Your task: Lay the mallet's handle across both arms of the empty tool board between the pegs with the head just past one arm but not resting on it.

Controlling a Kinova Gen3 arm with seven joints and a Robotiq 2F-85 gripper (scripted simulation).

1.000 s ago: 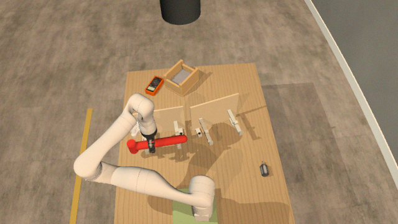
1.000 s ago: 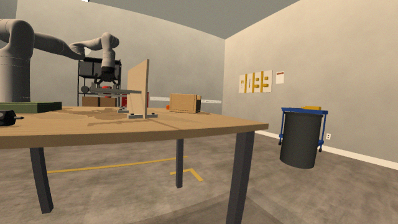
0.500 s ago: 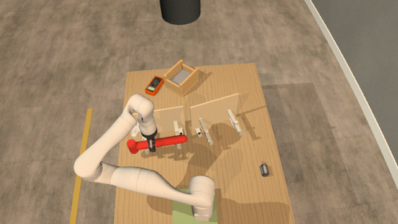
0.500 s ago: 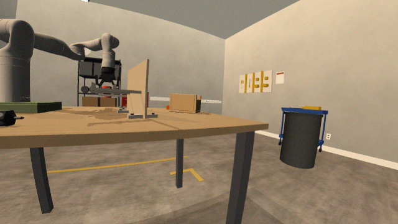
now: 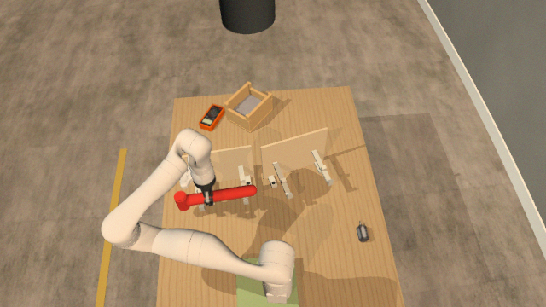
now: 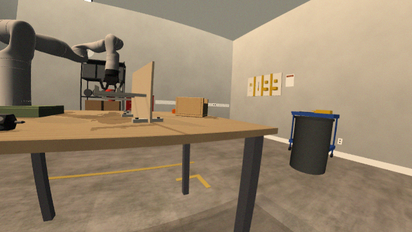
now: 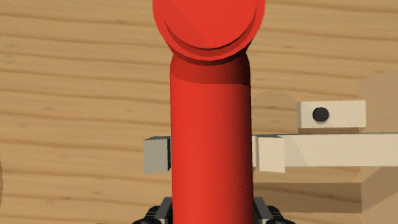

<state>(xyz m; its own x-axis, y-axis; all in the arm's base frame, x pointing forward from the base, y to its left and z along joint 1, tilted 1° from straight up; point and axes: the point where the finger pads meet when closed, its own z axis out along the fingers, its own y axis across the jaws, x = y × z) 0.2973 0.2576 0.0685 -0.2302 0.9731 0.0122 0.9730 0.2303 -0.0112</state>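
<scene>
The red mallet (image 5: pixel 217 196) lies level across the two arms of the left tool board (image 5: pixel 230 164), with its head (image 5: pixel 182 200) past the left arm. My gripper (image 5: pixel 208 199) comes down from above and is shut on the mallet's handle near the head. In the wrist view the handle (image 7: pixel 210 135) runs up the middle over a pale arm (image 7: pixel 320 150) with a peg block (image 7: pixel 331 114), and my fingertips show at the bottom edge on both sides of it. The empty tool board (image 5: pixel 294 149) stands to the right, with its two arms (image 5: pixel 282 179) (image 5: pixel 322 167) sticking forward. In the side view my gripper (image 6: pixel 109 87) is behind that board (image 6: pixel 143 91).
A wooden crate (image 5: pixel 248 106) and an orange multimeter (image 5: pixel 212 117) sit at the back of the table. A small dark tool (image 5: pixel 363 232) lies at the front right. My base stands on a green pad (image 5: pixel 252 286). A dark bin (image 6: pixel 310 143) stands off the table.
</scene>
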